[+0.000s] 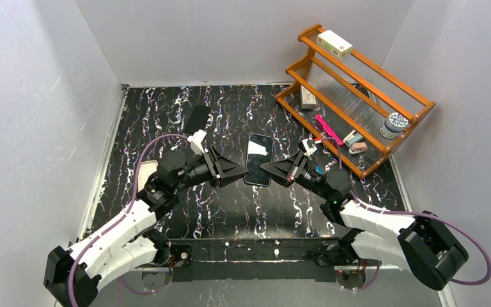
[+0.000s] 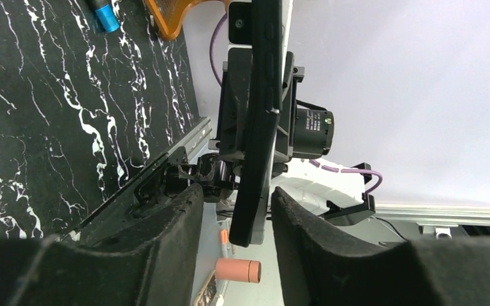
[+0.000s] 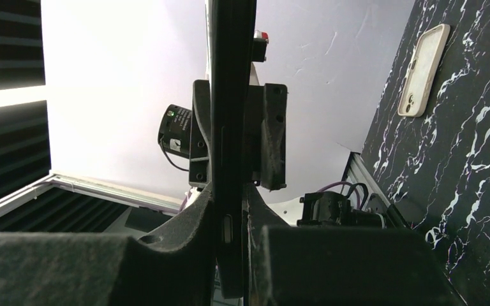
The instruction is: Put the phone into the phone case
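Observation:
The phone (image 1: 259,150) is a dark slab, held off the table between the two arms. My right gripper (image 1: 267,168) is shut on its right edge; in the right wrist view the phone (image 3: 230,95) runs edge-on through the pressed gripper (image 3: 230,199). My left gripper (image 1: 245,171) is at the phone's left edge. In the left wrist view the phone (image 2: 261,127) hangs between that gripper's (image 2: 237,194) open fingers, with a gap on each side. The phone case (image 1: 197,117) lies flat at the left, pale in the right wrist view (image 3: 423,70).
A wooden rack (image 1: 358,96) stands at the back right with several small items on its shelves and a white box (image 1: 334,43) on top. White walls close in the black marbled table (image 1: 166,211). A pink cylinder (image 2: 237,270) shows beyond the table's near edge.

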Motion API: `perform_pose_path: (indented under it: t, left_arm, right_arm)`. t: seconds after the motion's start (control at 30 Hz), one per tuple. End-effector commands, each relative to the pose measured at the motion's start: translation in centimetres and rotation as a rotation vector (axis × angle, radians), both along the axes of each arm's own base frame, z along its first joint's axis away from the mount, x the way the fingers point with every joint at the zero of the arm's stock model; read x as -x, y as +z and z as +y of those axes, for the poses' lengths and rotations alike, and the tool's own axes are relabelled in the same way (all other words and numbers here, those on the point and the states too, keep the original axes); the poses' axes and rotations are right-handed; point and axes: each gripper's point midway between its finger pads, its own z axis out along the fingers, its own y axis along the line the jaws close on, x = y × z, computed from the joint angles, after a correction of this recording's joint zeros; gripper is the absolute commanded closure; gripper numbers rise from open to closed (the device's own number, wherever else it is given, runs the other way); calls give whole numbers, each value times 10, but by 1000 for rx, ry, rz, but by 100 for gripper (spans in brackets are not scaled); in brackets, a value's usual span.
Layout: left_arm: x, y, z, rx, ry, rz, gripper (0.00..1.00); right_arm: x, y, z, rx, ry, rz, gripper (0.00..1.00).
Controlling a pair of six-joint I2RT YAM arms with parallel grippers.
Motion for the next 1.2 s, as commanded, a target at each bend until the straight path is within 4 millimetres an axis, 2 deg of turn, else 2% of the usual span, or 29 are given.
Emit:
perform_pose_path:
  t: [0.0,0.1,0.27,0.43,0.53,0.7,0.8,0.9,1.0,1.17]
  left_arm:
    - [7,4,-4,43,-47,-3,62]
    - [7,1,-5,39,-50,-7,74]
    - [9,-16,-8,-42,-91,20,100]
    - [4,-40,6,-261,-58,42,100]
    - [5,-34,8,-274,-55,34,99]
    - [4,-22,9,-234,-41,-7,59]
    - [1,-13,8,-206,-23,-29,48]
    - [-2,6,8,-169,2,-63,34]
    - [-7,15,15,-195,42,-108,27]
    - [-11,10,15,-222,46,-112,24]
  right_arm:
    - [-1,36,-9,-111,-48,-99,86]
    - [-2,33,-9,-101,-53,-98,86]
    - [-4,18,-9,-66,-67,-90,86]
    - [-7,3,-9,-15,-83,-66,86]
    - [-8,2,-9,-14,-93,-59,86]
    - [-5,3,-4,-5,-58,-72,86]
    - [6,-3,3,26,24,-103,86]
    - [22,-12,1,33,81,-136,86]
    - [40,-21,-3,59,138,-176,86]
    - [63,-26,-11,78,194,-238,86]
